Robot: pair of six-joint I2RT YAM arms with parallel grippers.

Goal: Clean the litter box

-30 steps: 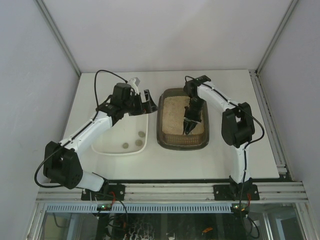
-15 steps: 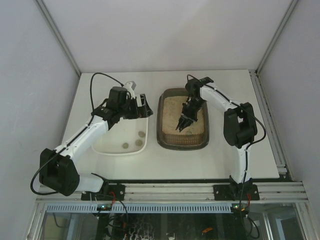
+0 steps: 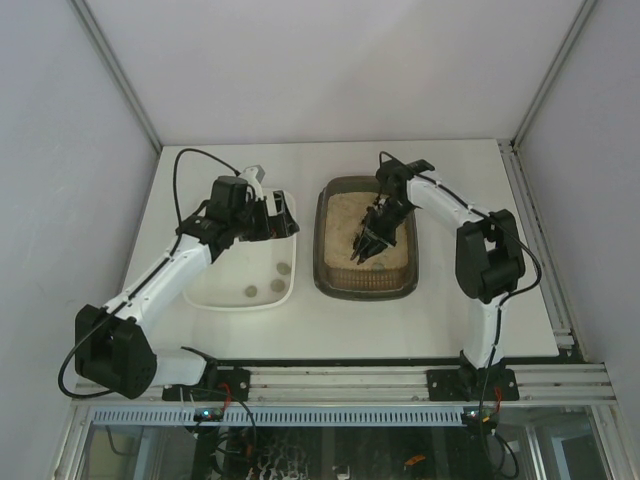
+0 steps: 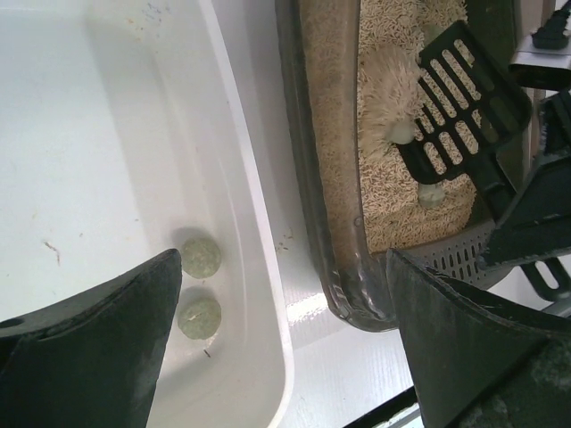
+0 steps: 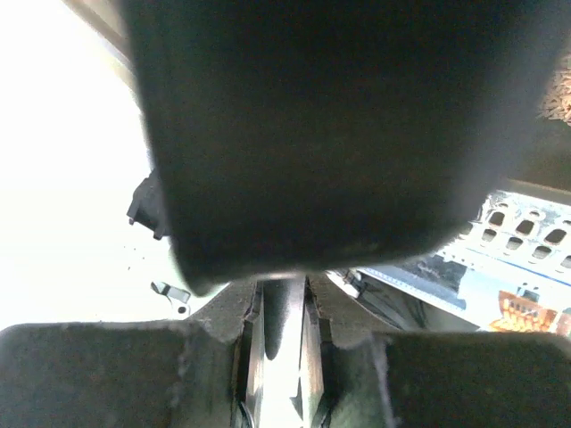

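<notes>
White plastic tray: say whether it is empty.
Not empty: round grey-green clumps lie inside the white plastic tray.

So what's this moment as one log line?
right gripper: shut on scoop, in litter box | left gripper: open, over white tray | clumps in tray

Black scoop [image 4: 466, 105] across litter box [image 4: 308, 178] interior

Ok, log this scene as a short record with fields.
litter box: beige litter inside, beside the white tray
scoop: black, slotted, head down in the litter
right gripper: shut on the scoop handle
left gripper: open, empty, over the white tray
white tray: holds pale round clumps
clumps in litter: one at the scoop's edge, one beside it
</notes>
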